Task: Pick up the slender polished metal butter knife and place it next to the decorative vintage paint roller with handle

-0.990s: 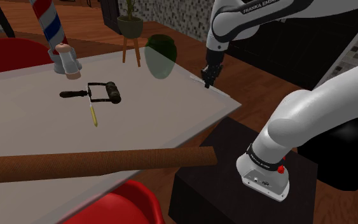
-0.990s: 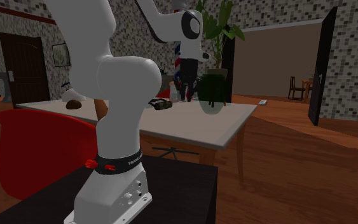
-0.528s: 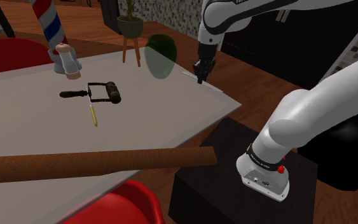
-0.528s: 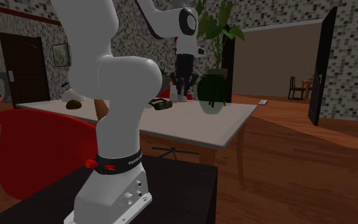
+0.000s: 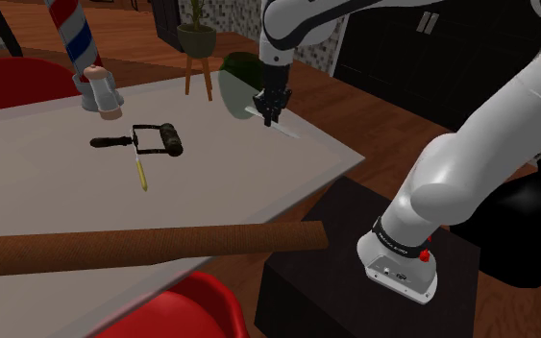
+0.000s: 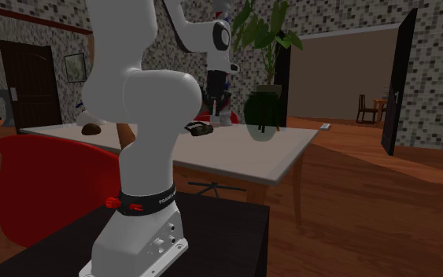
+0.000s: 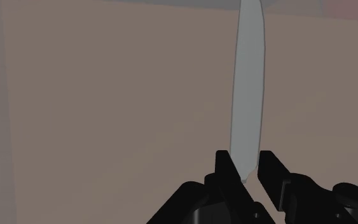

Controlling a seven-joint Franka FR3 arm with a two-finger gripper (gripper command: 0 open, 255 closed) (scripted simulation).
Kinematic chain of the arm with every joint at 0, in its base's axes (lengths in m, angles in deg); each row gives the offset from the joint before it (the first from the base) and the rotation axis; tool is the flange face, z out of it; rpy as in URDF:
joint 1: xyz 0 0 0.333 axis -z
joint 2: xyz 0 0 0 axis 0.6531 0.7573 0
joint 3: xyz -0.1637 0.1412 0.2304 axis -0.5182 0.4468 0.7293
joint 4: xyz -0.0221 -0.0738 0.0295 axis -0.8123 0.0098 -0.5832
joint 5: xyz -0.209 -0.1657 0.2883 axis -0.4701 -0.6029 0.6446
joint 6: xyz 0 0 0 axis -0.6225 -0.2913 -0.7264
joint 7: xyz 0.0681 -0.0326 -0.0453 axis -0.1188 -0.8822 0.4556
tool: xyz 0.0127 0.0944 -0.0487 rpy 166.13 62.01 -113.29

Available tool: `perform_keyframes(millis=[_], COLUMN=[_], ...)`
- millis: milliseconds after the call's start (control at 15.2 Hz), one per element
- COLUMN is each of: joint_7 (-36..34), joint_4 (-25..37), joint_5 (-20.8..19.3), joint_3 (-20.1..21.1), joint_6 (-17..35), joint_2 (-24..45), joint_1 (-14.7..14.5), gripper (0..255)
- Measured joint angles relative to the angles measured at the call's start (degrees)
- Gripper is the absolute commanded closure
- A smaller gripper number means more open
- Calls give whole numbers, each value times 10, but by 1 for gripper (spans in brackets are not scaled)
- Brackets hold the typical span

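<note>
A slim pale grey butter knife is clasped at one end by my black gripper, its blade reaching out past the fingertips. In the shoulder view the gripper hangs over the table's far right part beside the green vase, and the knife pokes out level toward the table edge. The paint roller, with a black handle, wire frame and dark drum, lies on the table well to the shoulder view's left of the gripper. In the second exterior view the gripper hangs just behind the roller.
A translucent green vase stands close to the gripper. A yellow pencil-like stick lies beside the roller. A barber pole and a small cup stand at the back. A long brown roll crosses the front; red chairs flank the table.
The gripper has carried the knife from the table's right edge toward the shoulder view's left, to a spot beside the green vase. Roller and pencil have not moved.
</note>
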Motion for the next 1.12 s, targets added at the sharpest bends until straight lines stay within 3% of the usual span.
perform_keyframes(millis=[528, 1122], joint_7=[-62, -132], joint_4=[153, 381], joint_5=[12, 5], joint_3=[36, 63], joint_6=[-15, -66], joint_2=[134, 306], joint_1=[-31, -69], gripper=[255, 255])
